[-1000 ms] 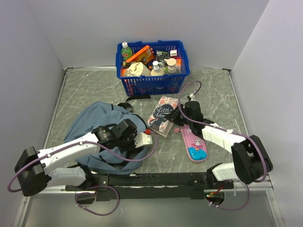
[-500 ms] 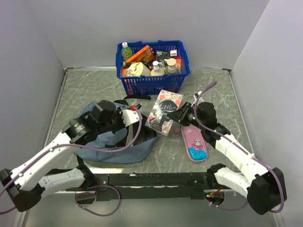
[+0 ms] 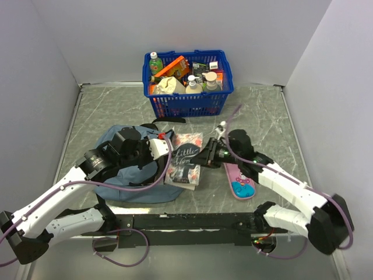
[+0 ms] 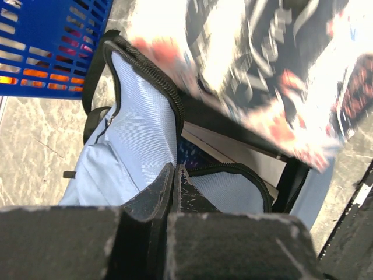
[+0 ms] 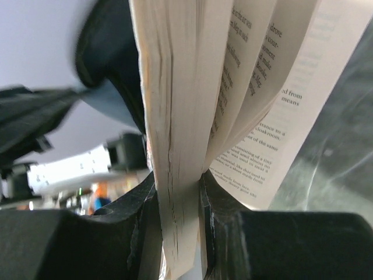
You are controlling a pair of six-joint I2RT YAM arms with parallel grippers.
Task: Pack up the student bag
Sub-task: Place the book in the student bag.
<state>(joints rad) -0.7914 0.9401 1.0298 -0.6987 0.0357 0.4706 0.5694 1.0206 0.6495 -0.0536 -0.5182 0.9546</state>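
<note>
The student bag (image 3: 122,178), grey-blue, lies left of centre with its zipped mouth toward the right. My left gripper (image 3: 163,146) is shut on the rim of that mouth and holds it up; in the left wrist view its fingertips (image 4: 173,172) pinch the fabric beside the dark zip (image 4: 148,73). My right gripper (image 3: 205,156) is shut on a book (image 3: 185,160) with a dark flowered cover and holds it over the bag's mouth. The book's pages (image 5: 175,116) fan out between my right gripper's (image 5: 178,181) jaws. The cover shows blurred in the left wrist view (image 4: 280,70).
A blue plastic basket (image 3: 187,104) full of bottles and packets stands at the back. A pink pencil case (image 3: 239,179) lies right of the book, under the right arm. Pale flat things (image 4: 233,150) show inside the bag. Grey walls enclose the table.
My right gripper has carried the book left, from beside the pencil case to over the bag's mouth. My left gripper has lifted the bag's rim up and back, then held still.
</note>
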